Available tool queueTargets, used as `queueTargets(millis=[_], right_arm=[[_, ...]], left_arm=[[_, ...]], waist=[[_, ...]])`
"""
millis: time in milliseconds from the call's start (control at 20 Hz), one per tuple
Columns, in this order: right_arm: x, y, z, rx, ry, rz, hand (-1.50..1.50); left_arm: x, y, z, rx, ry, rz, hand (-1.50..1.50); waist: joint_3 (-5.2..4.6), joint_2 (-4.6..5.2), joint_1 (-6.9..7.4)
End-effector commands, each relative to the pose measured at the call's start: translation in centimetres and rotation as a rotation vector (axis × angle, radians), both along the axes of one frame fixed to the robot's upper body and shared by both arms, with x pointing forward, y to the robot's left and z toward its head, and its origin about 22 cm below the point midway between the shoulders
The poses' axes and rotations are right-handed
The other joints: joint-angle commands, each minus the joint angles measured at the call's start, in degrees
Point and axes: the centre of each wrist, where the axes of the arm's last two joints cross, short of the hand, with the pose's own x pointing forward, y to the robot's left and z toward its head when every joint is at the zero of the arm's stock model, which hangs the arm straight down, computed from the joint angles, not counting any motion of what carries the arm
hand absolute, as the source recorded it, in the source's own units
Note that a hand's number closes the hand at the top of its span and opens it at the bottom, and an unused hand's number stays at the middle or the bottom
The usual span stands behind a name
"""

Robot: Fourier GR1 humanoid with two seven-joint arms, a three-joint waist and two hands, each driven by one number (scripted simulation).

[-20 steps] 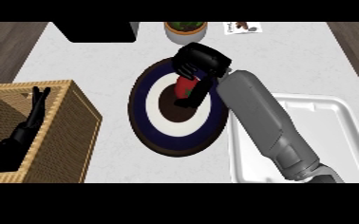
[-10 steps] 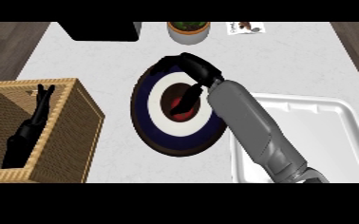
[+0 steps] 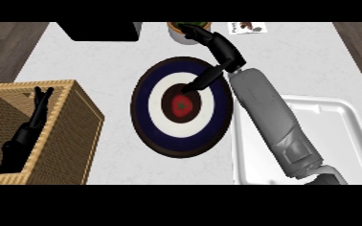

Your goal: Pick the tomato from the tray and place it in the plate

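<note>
Item: tomato [image 3: 182, 105]. Small, round, red, with a green spot of stem at its top centre. Lies at the middle of the plate [image 3: 152, 124], inside the dark red centre ring.

Item: plate. Round, ringed like a target: dark navy outer band, white band, dark red middle. Stands on the white counter [image 3: 106, 62], with the tray [image 3: 332, 119] at its 3 o'clock side and the basket [image 3: 78, 124] at its 9 o'clock side.

Item: right hand [image 3: 222, 52]. Black, at the end of a grey forearm that runs in from the 5 o'clock corner, across the tray's near edge and the plate's right rim. The palm sits at 1 o'clock from the tomato, past the plate's rim. Fingers are straight and spread wide, holding nothing; one long finger [image 3: 201, 80] reaches down towards 7 o'clock, its tip just at the tomato's upper edge, whether touching or a hair apart cannot be told.

Item: left hand [image 3: 32, 124]. Black, inside the wicker basket at 9 o'clock, fingers straight and pointing up.

Item: tray. White, shallow, at 3 to 4 o'clock from the tomato
</note>
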Motion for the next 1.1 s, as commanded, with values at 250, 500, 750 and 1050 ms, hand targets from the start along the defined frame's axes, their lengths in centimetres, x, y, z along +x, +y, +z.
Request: queueTargets(millis=[250, 500, 750, 1050], right_arm=[[2.2, -10.5, 0.5, 0.294, 0.108, -0.074, -1.50], [1.8, -14.4, -0.7, 0.324, 0.041, -0.078, -1.50], [1.5, -17.5, -0.2, 0.301, -0.019, -0.078, -1.50], [0.0, -21.5, -1.4, 0.291, 0.000, -0.113, -1.50]], left_arm=[[0.5, 0.1, -1.7, 0.013, 0.092, 0.030, 0.00], [1.0, -1.4, -1.0, 0.008, 0.067, 0.001, 0.00], [0.6, 0.0, -0.9, 0.010, 0.075, -0.022, 0.00], [1.4, -0.4, -0.4, 0.012, 0.054, -0.015, 0.00]], waist=[[-0.61, 1.31, 0.91], [-0.48, 2.13, 2.92], [-0.46, 2.35, 3.90], [-0.36, 2.58, 3.83]])
